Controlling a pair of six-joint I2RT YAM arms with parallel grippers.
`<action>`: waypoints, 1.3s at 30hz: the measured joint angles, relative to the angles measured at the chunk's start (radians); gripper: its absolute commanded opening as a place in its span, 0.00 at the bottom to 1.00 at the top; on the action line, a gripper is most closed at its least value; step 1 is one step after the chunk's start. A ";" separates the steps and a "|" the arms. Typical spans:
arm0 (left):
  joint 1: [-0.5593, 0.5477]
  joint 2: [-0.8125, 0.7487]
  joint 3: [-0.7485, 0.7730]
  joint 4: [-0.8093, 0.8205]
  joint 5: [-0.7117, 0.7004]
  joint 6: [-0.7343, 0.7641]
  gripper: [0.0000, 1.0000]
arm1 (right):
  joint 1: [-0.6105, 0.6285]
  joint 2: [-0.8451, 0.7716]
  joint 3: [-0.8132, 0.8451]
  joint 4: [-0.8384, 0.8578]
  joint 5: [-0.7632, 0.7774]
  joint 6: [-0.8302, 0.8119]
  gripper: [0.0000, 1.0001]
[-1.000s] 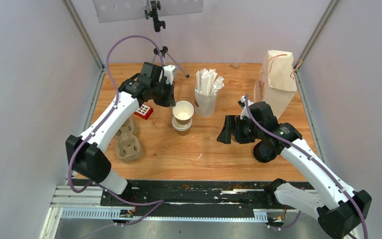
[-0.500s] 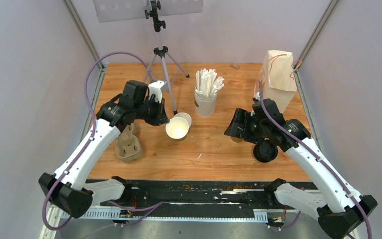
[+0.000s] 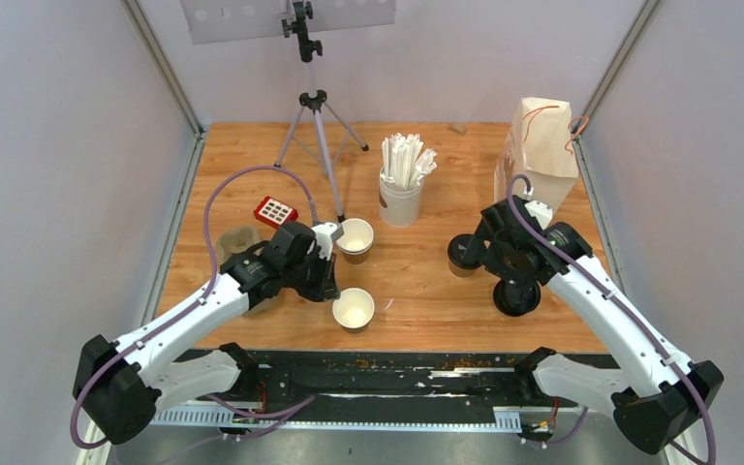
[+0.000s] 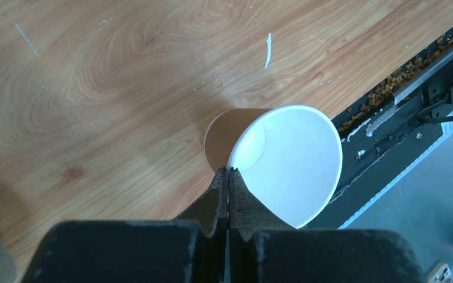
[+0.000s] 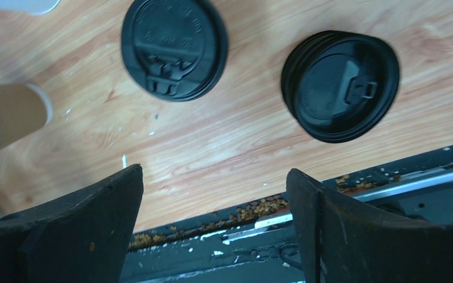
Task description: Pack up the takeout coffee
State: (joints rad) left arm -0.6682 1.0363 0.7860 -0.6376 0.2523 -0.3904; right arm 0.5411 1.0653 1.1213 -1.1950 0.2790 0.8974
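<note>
My left gripper (image 4: 228,171) is shut on the rim of a paper coffee cup (image 4: 283,165), brown outside, white inside, open-topped. The cup (image 3: 354,310) hangs tilted, low over the wood near the table's front edge, with the left gripper (image 3: 332,283) at its left. A second open cup (image 3: 356,239) stands behind it. My right gripper (image 5: 213,171) is open and holds nothing. A single black lid (image 5: 174,47) sits on a brown cup and a pile of black lids (image 5: 340,85) lies on the wood just ahead of it. From above, the right gripper (image 3: 463,254) hovers left of the lid pile (image 3: 516,295).
A white cup of wrapped straws (image 3: 402,184) stands at the back centre, a brown paper bag (image 3: 540,160) at the back right. A cardboard cup carrier (image 3: 239,242) lies partly under my left arm. A red keypad (image 3: 275,210) and a tripod (image 3: 315,126) stand behind.
My left gripper lifted the top cup off the stacked pair and carried it toward the table's front edge. My right gripper shifted a little rightward, closer to the lids, staying open.
</note>
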 measured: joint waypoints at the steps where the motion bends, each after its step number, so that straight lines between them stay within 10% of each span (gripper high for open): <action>1: -0.003 0.000 -0.023 0.029 0.000 -0.010 0.00 | 0.000 0.004 0.001 -0.006 0.029 0.011 0.87; 8: -0.017 0.003 -0.080 0.149 0.000 -0.043 0.03 | -0.045 0.034 -0.026 0.010 0.140 0.027 0.53; 18: -0.019 -0.021 -0.179 0.292 0.020 -0.098 0.16 | -0.200 0.073 -0.168 0.146 0.119 -0.034 0.51; 34: -0.020 -0.057 -0.034 0.171 0.018 -0.045 0.99 | -0.389 0.015 -0.285 0.304 0.019 -0.024 0.41; 39: -0.020 -0.093 0.090 0.063 0.006 0.032 1.00 | -0.402 -0.008 -0.319 0.306 0.005 0.010 0.39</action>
State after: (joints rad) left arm -0.6880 0.9428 0.8757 -0.5747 0.2588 -0.3580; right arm 0.1390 1.0573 0.8028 -0.8894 0.2840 0.9077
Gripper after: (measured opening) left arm 0.995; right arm 0.404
